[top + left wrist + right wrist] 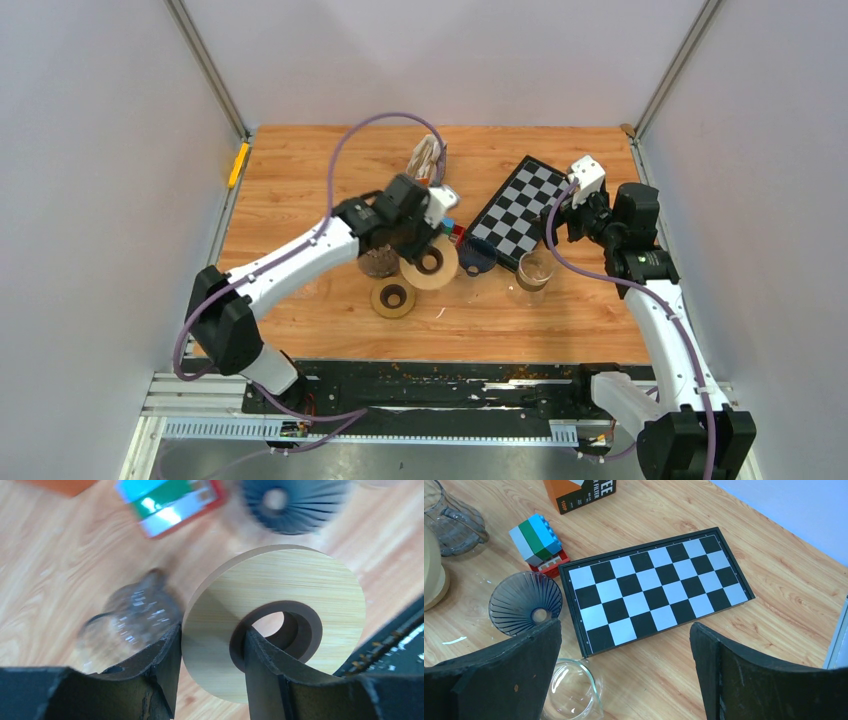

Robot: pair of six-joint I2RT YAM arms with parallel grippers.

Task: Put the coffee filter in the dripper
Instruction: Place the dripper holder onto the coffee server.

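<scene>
**A:** Where is the filter [424, 155] found?

**B:** Only as pale paper, it seems, standing out of the box [579, 492] at the far side of the table [600, 320]. None is held, and none is seen in the dripper [525, 602].

**A:** And how is the dripper placed?

**B:** It is set just beside the near corner of the chessboard [654, 587], with the blocks [538, 542] behind it to the left and a glass [574, 690] to its right. Its ribbed inside is shown bare. Whether it is upright or tipped cannot be told for certain.

**A:** What is held, then?

**B:** The wooden ring [280, 595] is pinched by the left gripper [210, 635], with one finger passed through the hole and the other laid against the outer edge. The jug [132, 620] is seen just beside it. The right gripper [624, 625] is held wide apart above the chessboard edge, with nothing between its fingers.

**A:** So how much is judged done?

**B:** Of the task proper, nothing yet. The ring is judged to be the dripper's stand, so only preparation is under way. A filter has yet to be drawn from the box, carried across and seated in the cone.
</scene>
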